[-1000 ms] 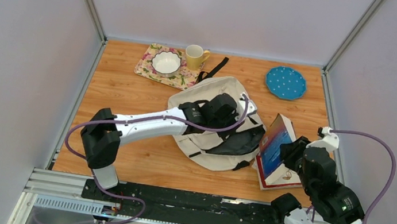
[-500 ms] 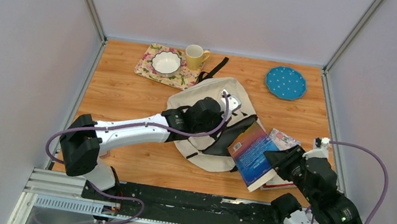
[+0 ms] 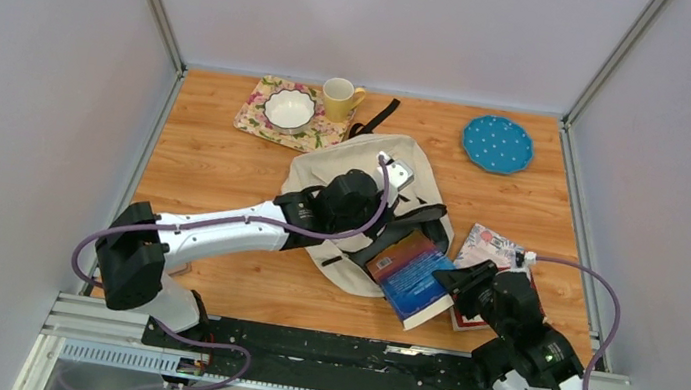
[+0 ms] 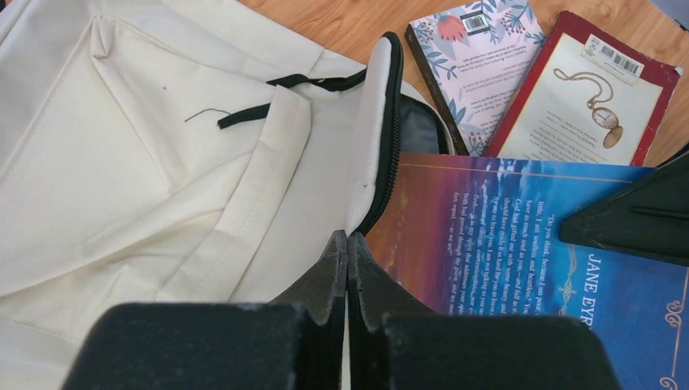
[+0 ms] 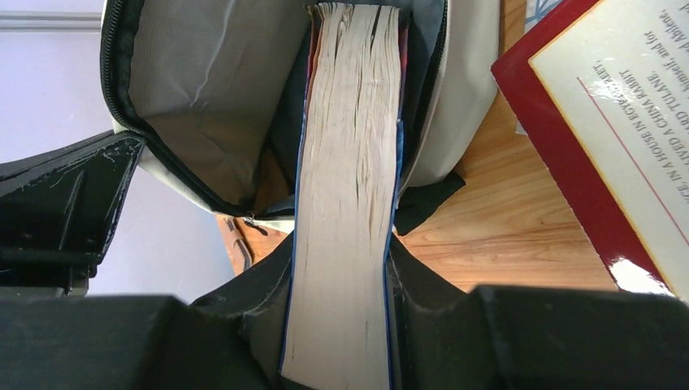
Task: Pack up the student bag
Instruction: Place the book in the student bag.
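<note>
From the top I see the bag (image 3: 352,154) lying mid-tabletop (image 3: 215,158), with my left gripper (image 3: 389,201) at its open mouth. My right gripper (image 3: 459,279) holds a blue book (image 3: 408,276) whose far end is in that mouth, and two more books (image 3: 494,247) lie just to the right. On the left wrist view, the left gripper (image 4: 347,244) is pinched closed on the zip edge of the bag (image 4: 146,146), with the blue book (image 4: 504,244) beside it. On the right wrist view, the right gripper (image 5: 337,280) clamps the book (image 5: 349,162) by its covers, page edges facing me, front end inside the grey-lined bag (image 5: 203,73).
</note>
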Tool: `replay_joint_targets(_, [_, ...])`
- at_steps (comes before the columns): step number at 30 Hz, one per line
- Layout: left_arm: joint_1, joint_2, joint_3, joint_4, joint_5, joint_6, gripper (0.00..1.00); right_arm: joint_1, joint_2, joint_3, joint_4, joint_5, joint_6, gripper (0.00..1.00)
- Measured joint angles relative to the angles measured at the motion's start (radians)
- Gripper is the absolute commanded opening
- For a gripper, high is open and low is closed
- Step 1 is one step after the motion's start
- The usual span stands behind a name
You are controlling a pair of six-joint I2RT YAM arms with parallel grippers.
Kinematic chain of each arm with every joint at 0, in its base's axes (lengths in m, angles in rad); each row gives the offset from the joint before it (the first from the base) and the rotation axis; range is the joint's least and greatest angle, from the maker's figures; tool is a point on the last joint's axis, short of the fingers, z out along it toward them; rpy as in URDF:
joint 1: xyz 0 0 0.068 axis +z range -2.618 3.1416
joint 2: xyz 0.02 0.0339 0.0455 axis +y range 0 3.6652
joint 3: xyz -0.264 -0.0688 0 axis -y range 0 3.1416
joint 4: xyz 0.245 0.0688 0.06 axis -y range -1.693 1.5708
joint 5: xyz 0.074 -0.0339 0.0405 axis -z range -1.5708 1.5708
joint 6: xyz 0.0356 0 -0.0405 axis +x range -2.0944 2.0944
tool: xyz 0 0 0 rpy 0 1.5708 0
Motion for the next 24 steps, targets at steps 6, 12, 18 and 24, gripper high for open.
replay_joint_targets(6, [0.0,-0.03,-0.001,-0.017,-0.005,0.015,0.0,0.0,0.014,-0.017,0.016,0.01,0.009,0.0])
replay_joint_targets(12, [0.017,-0.104,-0.001,-0.068,-0.023,0.063,0.0,0.001,0.025,-0.078,0.016,0.016,0.009,0.0])
replay_joint_targets(18, [0.09,-0.177,-0.001,-0.105,-0.022,0.069,0.0,-0.001,0.029,-0.121,0.037,0.016,0.009,0.0])
replay_joint_targets(24, [0.138,-0.191,-0.001,-0.134,0.007,0.067,0.0,-0.003,0.053,-0.125,0.064,0.019,0.008,0.0])
